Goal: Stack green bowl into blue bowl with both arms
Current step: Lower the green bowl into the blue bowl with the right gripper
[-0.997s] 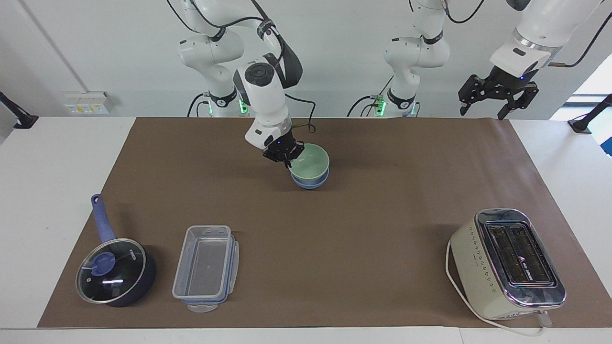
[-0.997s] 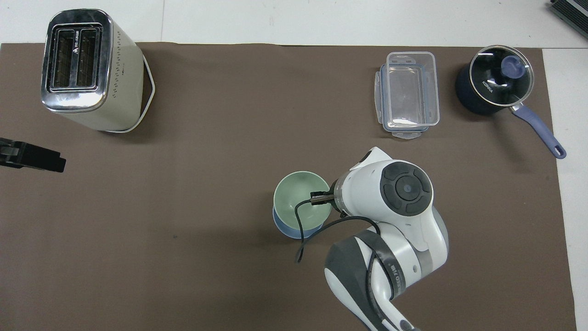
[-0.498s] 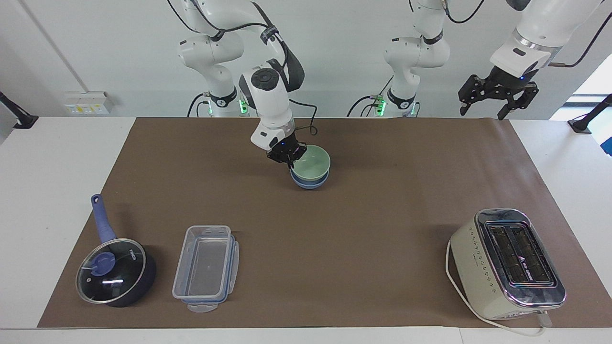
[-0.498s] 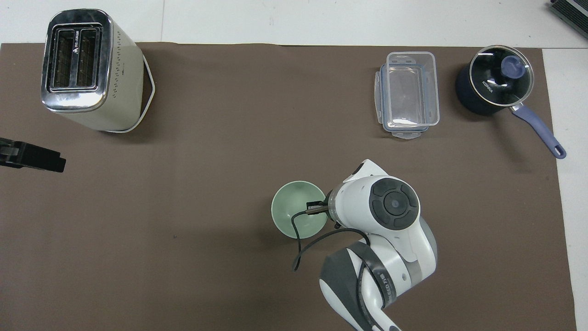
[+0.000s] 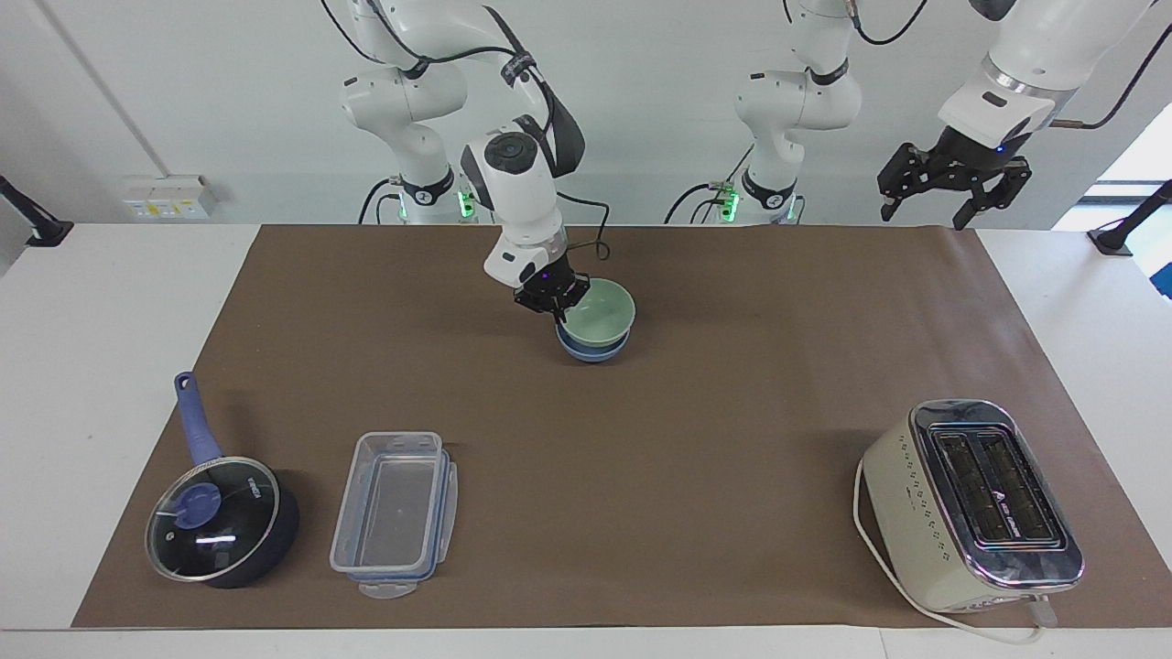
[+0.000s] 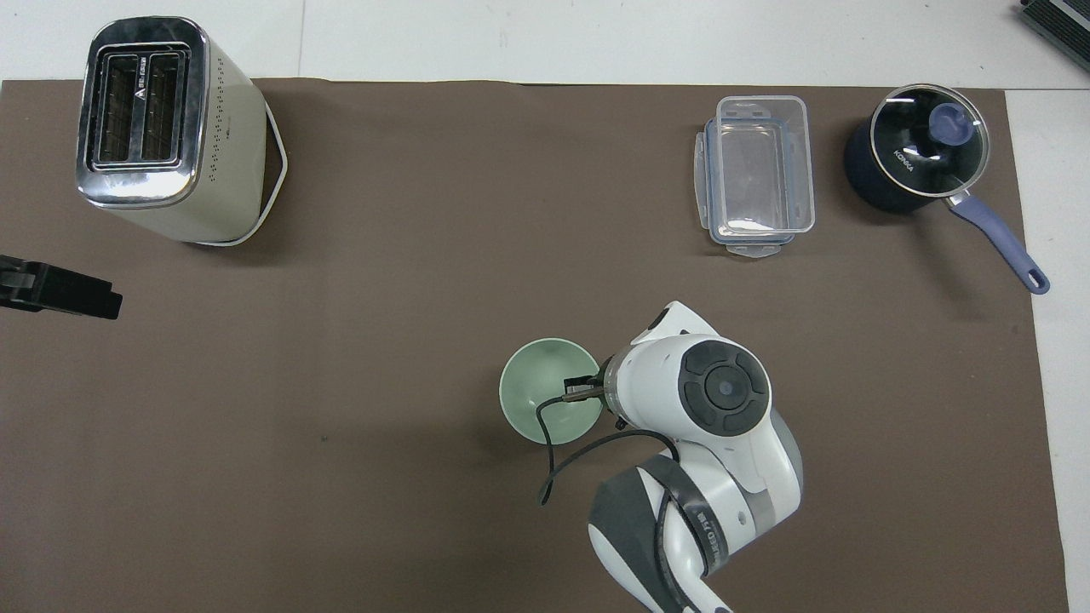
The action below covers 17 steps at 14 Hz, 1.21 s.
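The pale green bowl point(image 5: 600, 309) rests, a little tilted, in the periwinkle blue bowl point(image 5: 593, 349) on the brown mat, toward the robots' end. My right gripper point(image 5: 557, 309) is shut on the green bowl's rim, on the side toward the right arm's end of the table. In the overhead view the green bowl point(image 6: 543, 400) covers the blue bowl completely, and the right wrist point(image 6: 724, 387) hides the fingers. My left gripper point(image 5: 927, 212) hangs open and empty above the mat's corner at the left arm's end, where the arm waits.
A cream toaster point(image 5: 975, 503) stands far from the robots at the left arm's end. A clear lidded box point(image 5: 394, 513) and a dark blue saucepan point(image 5: 220, 522) with a glass lid lie far from the robots at the right arm's end.
The right arm has drawn back and lowered the green bowl into the blue bowl. The blue rim seen from overhead earlier is now covered. The left arm has not moved.
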Each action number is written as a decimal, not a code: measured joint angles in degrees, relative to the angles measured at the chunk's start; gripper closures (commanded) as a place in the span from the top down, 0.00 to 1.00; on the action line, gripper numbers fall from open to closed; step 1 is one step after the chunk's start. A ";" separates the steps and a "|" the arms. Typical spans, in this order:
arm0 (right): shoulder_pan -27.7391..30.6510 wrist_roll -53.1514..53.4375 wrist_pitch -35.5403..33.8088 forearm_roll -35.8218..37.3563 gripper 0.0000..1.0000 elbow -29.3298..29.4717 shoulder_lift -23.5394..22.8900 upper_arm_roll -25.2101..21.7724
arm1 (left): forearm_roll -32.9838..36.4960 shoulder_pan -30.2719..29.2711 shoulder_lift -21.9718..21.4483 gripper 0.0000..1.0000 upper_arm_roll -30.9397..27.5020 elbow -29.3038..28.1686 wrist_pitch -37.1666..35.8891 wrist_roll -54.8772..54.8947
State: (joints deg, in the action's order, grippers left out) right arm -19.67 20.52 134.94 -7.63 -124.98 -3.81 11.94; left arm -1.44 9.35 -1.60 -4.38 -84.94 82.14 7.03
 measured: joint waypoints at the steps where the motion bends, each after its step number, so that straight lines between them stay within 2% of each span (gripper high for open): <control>1: -0.21 0.00 0.03 0.00 0.00 -0.05 -0.10 0.00 | 0.00 0.00 0.00 1.00 0.00 0.00 0.00 0.00; 11: -0.46 0.01 0.45 0.00 0.00 -0.99 -0.69 0.00 | 0.00 0.00 0.00 1.00 0.00 0.00 0.00 0.00; 16: -0.46 0.01 2.91 0.00 0.00 -1.20 -2.16 -0.11 | 0.00 0.00 0.00 1.00 0.00 0.00 0.00 0.00; 17: -0.46 0.01 2.91 0.00 0.14 -1.17 -2.17 -0.14 | 0.00 0.00 0.00 1.00 0.00 0.00 0.00 0.00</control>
State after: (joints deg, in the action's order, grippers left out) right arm -20.13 20.52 137.85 -7.63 -126.15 -5.97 11.80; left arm -1.44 9.35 -1.60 -4.38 -84.94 82.14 7.03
